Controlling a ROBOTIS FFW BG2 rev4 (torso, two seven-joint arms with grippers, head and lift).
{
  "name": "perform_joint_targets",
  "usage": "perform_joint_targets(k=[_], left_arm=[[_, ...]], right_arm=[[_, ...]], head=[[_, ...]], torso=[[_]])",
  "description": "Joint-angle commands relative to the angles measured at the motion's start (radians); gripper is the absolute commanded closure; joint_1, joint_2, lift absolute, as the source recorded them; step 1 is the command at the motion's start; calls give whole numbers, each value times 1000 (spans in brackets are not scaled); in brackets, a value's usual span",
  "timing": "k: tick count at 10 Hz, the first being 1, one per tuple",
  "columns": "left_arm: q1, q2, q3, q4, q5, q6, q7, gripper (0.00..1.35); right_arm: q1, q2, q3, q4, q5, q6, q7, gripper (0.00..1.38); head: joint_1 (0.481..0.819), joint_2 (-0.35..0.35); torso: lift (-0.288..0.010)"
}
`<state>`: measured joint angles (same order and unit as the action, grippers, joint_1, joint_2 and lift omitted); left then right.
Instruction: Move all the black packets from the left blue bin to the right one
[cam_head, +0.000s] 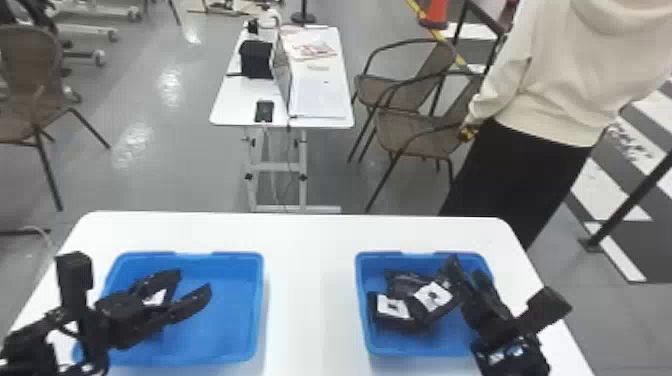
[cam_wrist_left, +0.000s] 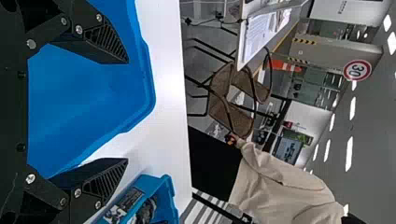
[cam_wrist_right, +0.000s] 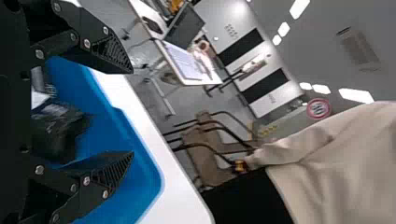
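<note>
Black packets (cam_head: 434, 300) in the right blue bin (cam_head: 422, 348), at least two by their labels.
The head view shows two white labels (cam_head: 392, 306) face up; the right wrist view gives the packets as a dark heap. The head view also has a white patch (cam_head: 156, 297) beside the left gripper (cam_head: 195, 281), too unclear to name. That gripper's fingers stand wide apart over the left blue bin (cam_head: 240, 310); the right gripper's (cam_head: 466, 266) are also well spread, clamped on nothing. Two bins, one white table (cam_head: 310, 280) under them.
</note>
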<state>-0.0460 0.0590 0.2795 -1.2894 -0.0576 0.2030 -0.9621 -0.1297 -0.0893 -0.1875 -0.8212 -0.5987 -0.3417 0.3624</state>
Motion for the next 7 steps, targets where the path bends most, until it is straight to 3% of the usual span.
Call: perform_joint_targets(k=[1,2,3,4,5,7], left_arm=[[18,-21,32,-42,-42,-8,33,318],[41,-45,70,-67,-61,-2,75,325],[55,-62,103,-93,-119,13,109,318],[54,-62,118,-93,-154,38,132,317],[57,-62,116,-94,-180,41,164,317],[75,-62,121,-97,-182,69,250,323]], right_arm=[[113,26,-1,-240,145,-143,-131,147],[191,49,-1,-418,249,-164,-243,148],[243,68,-1,-544,281,-164,-252,148],[289,77,-1,-641,347,-164,-263,150],[351,90,10,-754,468,-166,-332,150],[392,90,49,-788,416,-166,-335,156]], head=[[695,-149],[695,-156],[695,-155],[695,-128],[695,-93],[695,-53]], torso=[[0],[0],[0],[0],[0],[0]])
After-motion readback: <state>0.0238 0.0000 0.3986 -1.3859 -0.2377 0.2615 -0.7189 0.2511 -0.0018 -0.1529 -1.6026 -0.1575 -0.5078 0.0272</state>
